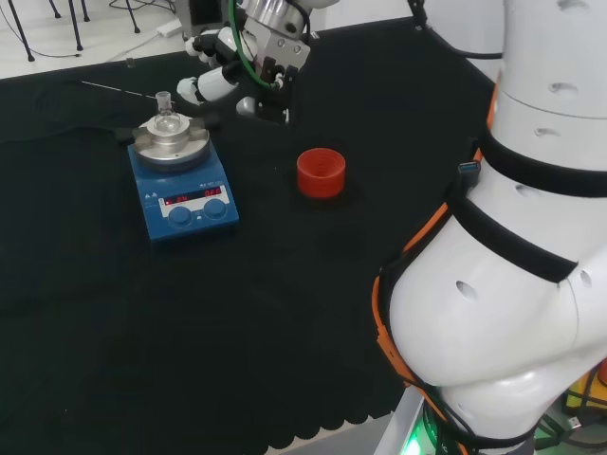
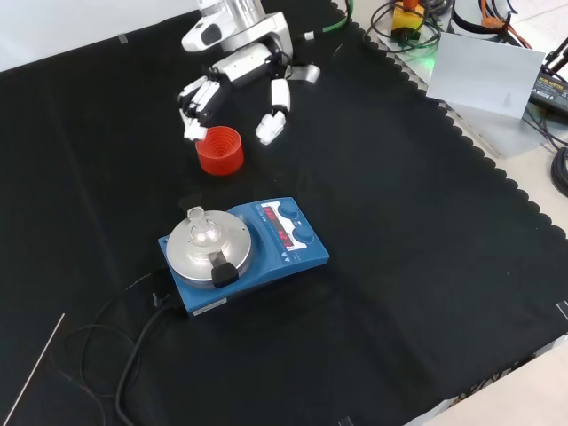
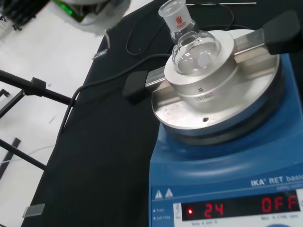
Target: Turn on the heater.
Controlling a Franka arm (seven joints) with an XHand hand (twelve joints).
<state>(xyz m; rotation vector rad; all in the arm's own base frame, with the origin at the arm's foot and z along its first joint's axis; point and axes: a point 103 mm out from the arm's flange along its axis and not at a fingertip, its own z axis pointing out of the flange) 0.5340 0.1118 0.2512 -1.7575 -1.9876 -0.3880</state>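
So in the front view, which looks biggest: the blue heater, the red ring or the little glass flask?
Largest to smallest:
1. Blue heater
2. Red ring, though it sits farther from the camera
3. Glass flask

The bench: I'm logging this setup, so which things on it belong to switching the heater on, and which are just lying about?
Part of the job:
- blue heater with its front knobs
- robot hand, fingers relaxed, holding nothing

Lying about:
- red ribbed ring on the cloth
- glass flask seated in the heater's metal block
- thin rod near the cloth's edge
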